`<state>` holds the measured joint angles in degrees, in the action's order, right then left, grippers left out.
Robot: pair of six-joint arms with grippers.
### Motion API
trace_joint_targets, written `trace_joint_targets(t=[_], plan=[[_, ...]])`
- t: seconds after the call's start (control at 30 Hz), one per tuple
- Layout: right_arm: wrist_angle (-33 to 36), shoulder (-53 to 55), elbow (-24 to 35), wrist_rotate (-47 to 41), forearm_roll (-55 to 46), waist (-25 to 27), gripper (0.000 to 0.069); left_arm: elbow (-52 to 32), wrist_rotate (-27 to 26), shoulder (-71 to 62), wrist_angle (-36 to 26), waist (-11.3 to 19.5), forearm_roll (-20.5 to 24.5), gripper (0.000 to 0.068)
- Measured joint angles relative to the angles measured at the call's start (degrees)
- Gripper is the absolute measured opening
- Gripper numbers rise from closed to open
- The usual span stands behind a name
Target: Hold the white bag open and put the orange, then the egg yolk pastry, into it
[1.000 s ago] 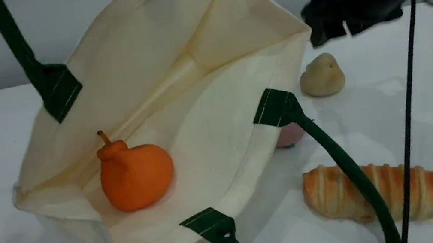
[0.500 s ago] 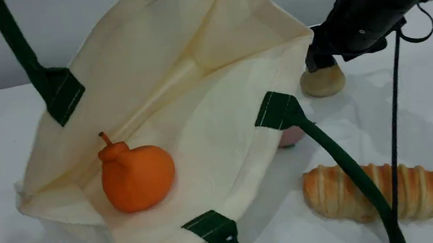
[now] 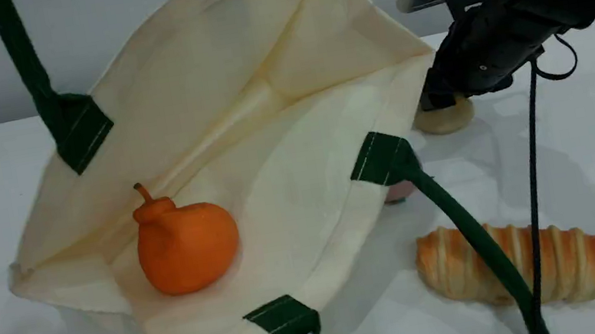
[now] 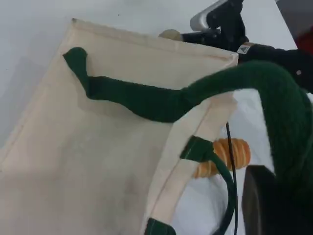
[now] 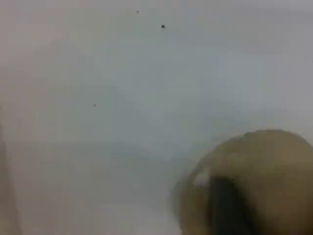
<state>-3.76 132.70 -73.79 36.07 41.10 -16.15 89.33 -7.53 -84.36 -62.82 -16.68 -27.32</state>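
Fingers of left arm (image 4: pixel 259 200) closed on dark green loop handle (image 4: pixel 279 93) of cream-white canvas bag (image 3: pixel 283 151). Right fingers (image 3: pixel 434 97) over small beige pastry (image 3: pixel 448 120); grip unclear.

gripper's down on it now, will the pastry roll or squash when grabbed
The pastry looks rounded, so an off-centre push could roll it. Its matte, doughy surface probably grips well but may dent if the right gripper squeezes hard. Smaller than the orange, likely light.
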Motion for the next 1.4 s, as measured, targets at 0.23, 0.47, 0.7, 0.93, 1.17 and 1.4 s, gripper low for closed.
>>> trace_joint_targets(t=[0.23,0.47,0.7,0.93,1.17,1.4], plan=[[2.42,-0.57,0.06,1.68,-0.49,0.59,0.0232,0.0,-0.96,0.0,0.2,0.0,0.1,0.0066],[12.4,-4.51,0.45,2.39,-1.16,5.27,0.021,0.0,-1.16,0.0,0.27,0.0,0.1,0.0066],[24.39,-11.23,0.39,2.33,-3.34,11.77,0.0192,0.0,-2.35,0.0,0.21,0.0,0.0,0.0066],[38.71,-18.67,0.27,1.01,-4.56,17.49,0.0191,0.0,-2.78,0.0,0.21,0.0,0.02,0.0066],[51.0,-27.29,1.71,-1.56,-4.99,18.4,0.0191,0.0,-3.68,0.0,1.23,0.0,0.2,0.0066],[50.74,-37.76,10.88,-1.63,-0.89,18.13,0.019,0.0,-4.21,0.0,1.84,0.0,0.31,0.0066]])
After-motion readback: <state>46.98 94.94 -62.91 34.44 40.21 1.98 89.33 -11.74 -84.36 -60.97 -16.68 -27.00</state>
